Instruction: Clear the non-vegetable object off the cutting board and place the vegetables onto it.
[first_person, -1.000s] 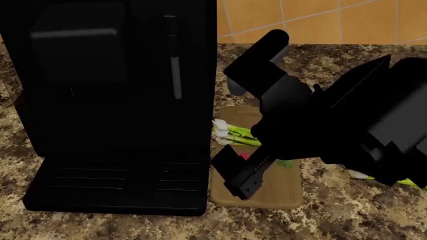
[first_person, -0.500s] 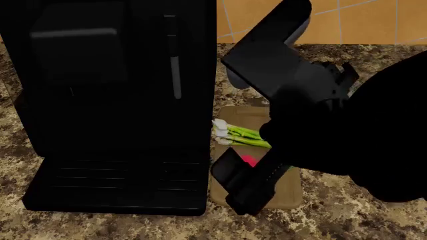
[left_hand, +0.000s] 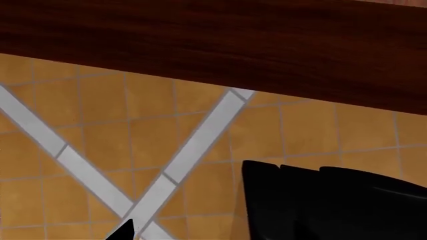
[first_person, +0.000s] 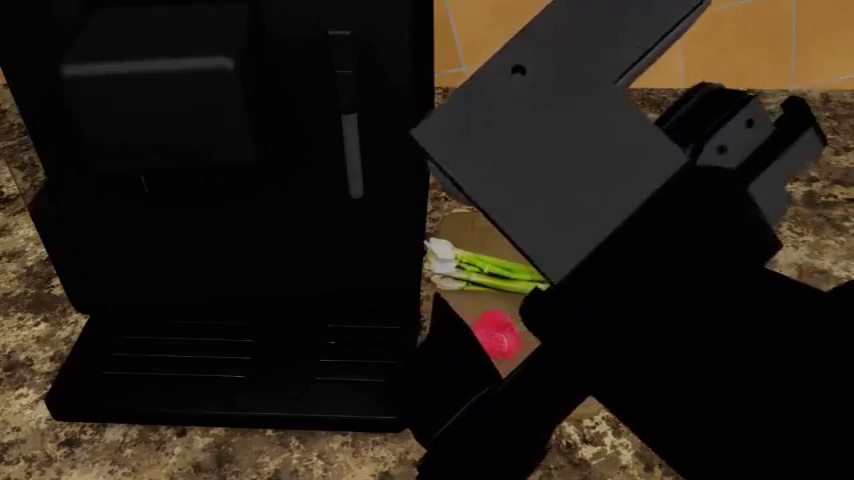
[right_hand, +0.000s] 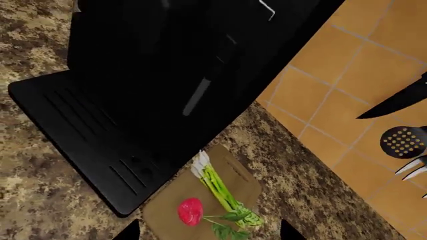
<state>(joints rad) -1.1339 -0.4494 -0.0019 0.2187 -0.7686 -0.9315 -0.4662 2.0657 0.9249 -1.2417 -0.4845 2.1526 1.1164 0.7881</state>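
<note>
The tan cutting board (right_hand: 163, 212) lies on the speckled counter beside the big black machine. On it lie the green asparagus bundle (right_hand: 219, 190) with white cut ends and the pink-red radish (right_hand: 191, 210) with its green leaves (right_hand: 230, 225). In the head view the board (first_person: 461, 232) is mostly hidden by my right arm; the asparagus (first_person: 478, 271) and radish (first_person: 497, 334) show. My right gripper (right_hand: 208, 233) hangs open and empty above the radish end of the board, its fingertips (right_hand: 128, 232) wide apart. Of my left gripper only one dark fingertip (left_hand: 124, 230) shows, against a tiled wall.
The black machine (first_person: 214, 200) with its drip tray (right_hand: 80, 130) stands tight against the board's side. A knife (right_hand: 399, 102) and a slotted utensil (right_hand: 402, 141) hang on the orange tiled wall. A dark wooden cabinet (left_hand: 213, 40) is above the left wrist.
My right arm has risen toward the camera and fills more of the head view. The gripper has lifted off the radish, which stays on the board and shows more fully.
</note>
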